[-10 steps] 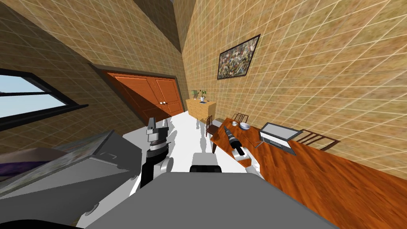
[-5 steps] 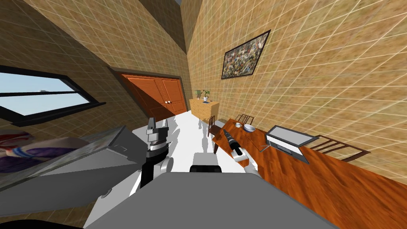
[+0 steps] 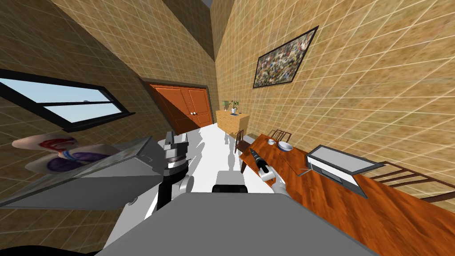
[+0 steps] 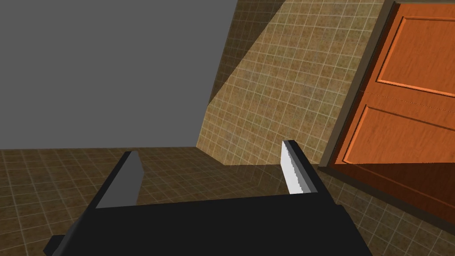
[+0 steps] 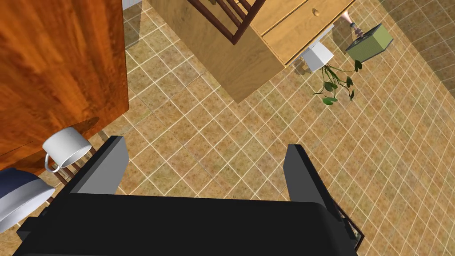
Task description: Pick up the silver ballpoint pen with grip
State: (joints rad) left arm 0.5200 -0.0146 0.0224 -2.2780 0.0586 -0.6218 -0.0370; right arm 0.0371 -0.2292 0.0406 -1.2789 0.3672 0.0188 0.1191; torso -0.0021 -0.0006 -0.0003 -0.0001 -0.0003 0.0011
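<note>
A long reddish wooden table (image 3: 355, 209) runs along the right wall. On it a thin grey stick (image 3: 304, 170), maybe the pen, lies by the near corner of an open laptop (image 3: 340, 164). My right gripper (image 3: 252, 151) reaches forward over the table's left edge, well short of the stick. Its wrist view shows it open (image 5: 204, 164) and holding nothing, with a white mug (image 5: 66, 149) and a bowl (image 5: 17, 200) beside it. My left gripper (image 3: 175, 138) is raised over the white floor, away from the table, and is open and holds nothing (image 4: 213, 171).
A bowl (image 3: 285, 146) and mug (image 3: 271, 142) stand at the table's far end, with dark chairs (image 3: 242, 144) around it. A light wood dresser (image 3: 232, 122) with a plant stands beyond. Orange double doors (image 3: 189, 109) are at the back. A grey slanted cabinet (image 3: 102, 178) is close on my left.
The whole head picture has slid: table, laptop and wall picture have shifted right and the window has come further in, so I have turned or moved. Both arms hold their pose.
</note>
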